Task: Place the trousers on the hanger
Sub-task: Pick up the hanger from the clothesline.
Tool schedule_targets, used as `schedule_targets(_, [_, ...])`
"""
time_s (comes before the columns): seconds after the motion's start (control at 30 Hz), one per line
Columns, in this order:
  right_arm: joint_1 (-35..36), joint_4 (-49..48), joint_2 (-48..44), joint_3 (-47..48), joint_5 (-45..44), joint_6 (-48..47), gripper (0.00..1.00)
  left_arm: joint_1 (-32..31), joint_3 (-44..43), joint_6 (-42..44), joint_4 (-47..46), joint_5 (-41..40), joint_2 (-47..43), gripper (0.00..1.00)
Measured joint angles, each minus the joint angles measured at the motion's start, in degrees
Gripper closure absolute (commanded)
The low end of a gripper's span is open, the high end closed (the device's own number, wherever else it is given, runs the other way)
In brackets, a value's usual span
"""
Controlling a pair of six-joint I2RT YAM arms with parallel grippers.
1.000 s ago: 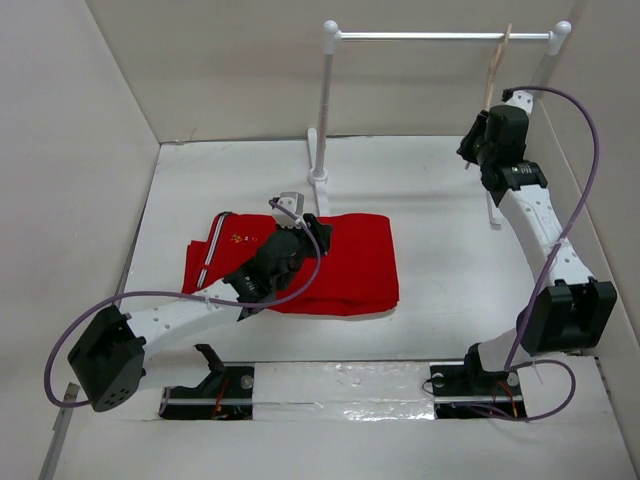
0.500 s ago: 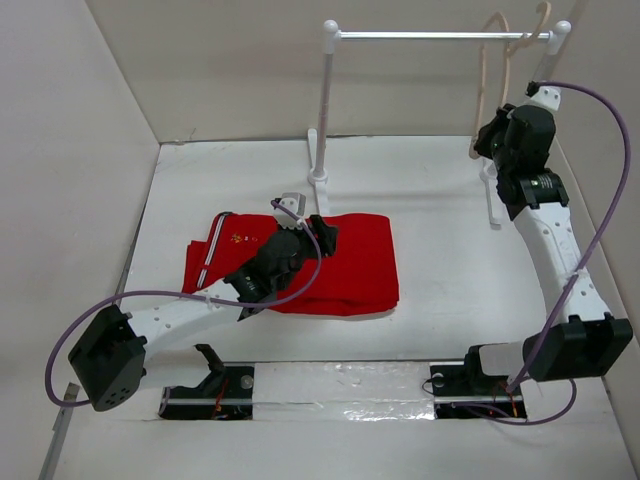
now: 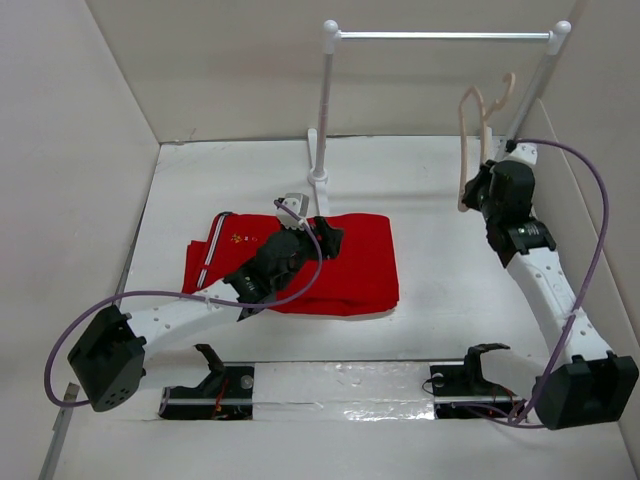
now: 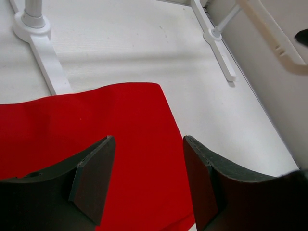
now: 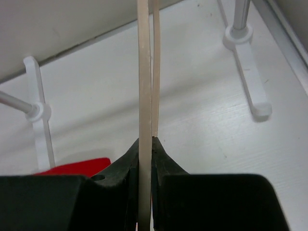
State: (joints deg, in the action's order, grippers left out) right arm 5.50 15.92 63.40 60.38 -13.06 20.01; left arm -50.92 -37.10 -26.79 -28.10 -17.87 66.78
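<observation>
The red trousers (image 3: 365, 262) lie folded flat on the table left of centre, with white stripe trim at their left end. My left gripper (image 3: 325, 234) hovers over their upper right part, and the left wrist view shows it (image 4: 148, 156) open with red cloth (image 4: 96, 125) beneath and nothing pinched. The pale wooden hanger (image 3: 466, 135) hangs in the air below the rack bar, off it. My right gripper (image 3: 480, 190) is shut on one of its thin bars (image 5: 144, 72), fingers (image 5: 161, 159) pressed to the wood.
A white-posted rack with a silver bar (image 3: 440, 36) stands at the back, its feet (image 3: 318, 180) near the trousers' top edge and by the right wall (image 5: 250, 82). Walls enclose the table on three sides. The hanger (image 4: 269, 31) also shows at the left wrist view's upper right.
My right arm has taken the hanger off the rack bar and brought it down and toward the front. The left gripper's jaws have spread wider over the trousers.
</observation>
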Motion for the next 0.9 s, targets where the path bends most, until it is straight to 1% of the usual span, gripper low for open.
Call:
schedule_targets(0.13, [5.66,-0.44,-2.89,-7.48,-1.01,0.76,1.0,0.0,-0.22,0.0,-0.46,2.93,0.85,0.45])
schedule_targets(0.27, [12.0,-0.94,-3.21,-14.71,-1.86,1.55,1.0,-0.48,-5.05,-0.07,-0.35,5.86,7.48,0.45])
schedule_targets(0.4, [15.98,-1.05,-2.89,-20.11,-2.49,2.58,1.0,-3.04,-15.39,0.28,0.9,6.88,17.38,0.44])
schedule_targets(0.57, [20.28,-4.07,-2.34,-24.28,-3.78,4.26,1.0,-5.64,-30.56,1.16,4.26,5.92,29.75,0.43])
schedule_targets(0.77, [24.98,-6.19,-0.92,-26.58,-5.09,5.79,1.0,-5.57,-50.07,2.73,10.88,3.74,44.15,0.44])
schedule_targets(0.9, [24.87,-6.14,-1.03,-26.88,-6.08,7.56,1.0,-4.83,-59.34,3.02,16.22,2.56,50.27,0.46])
